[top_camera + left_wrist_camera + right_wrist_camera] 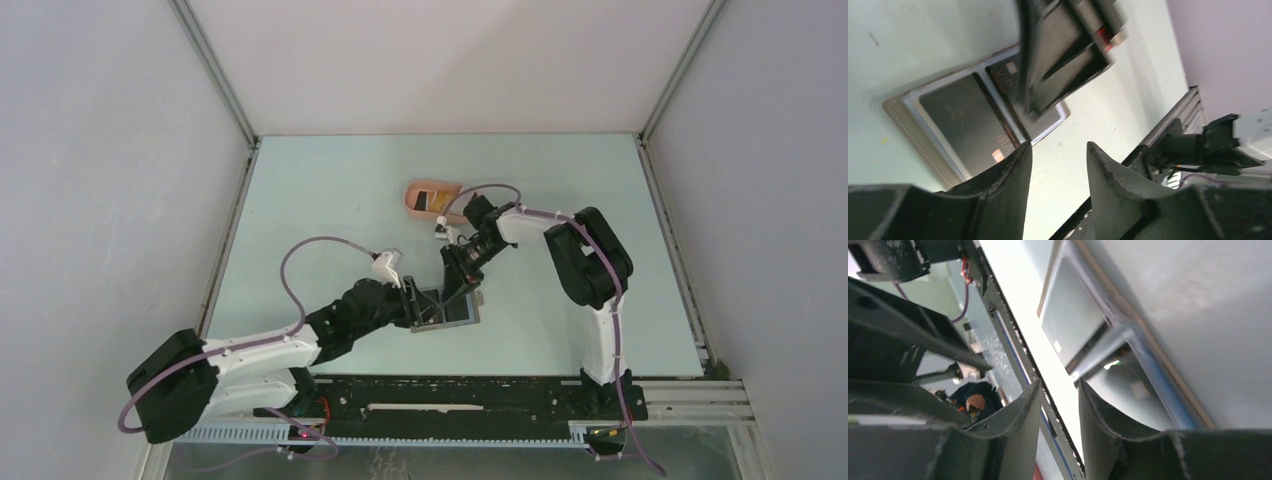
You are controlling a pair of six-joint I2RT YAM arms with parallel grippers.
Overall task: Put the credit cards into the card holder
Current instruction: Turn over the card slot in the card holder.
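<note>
Two dark cards [960, 120] sitting sleeved in open card holder [447, 312], near-middle of table [330, 200]. We are seeing left claw [1058, 150] and right claw [1060, 385] parted, empty, probably poised to steady holder's flaps.

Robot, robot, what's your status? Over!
Left tool, right tool: both open, at card holder. Holder open, dark cards inside. Nothing blocking; more cards in pink tray.
</note>
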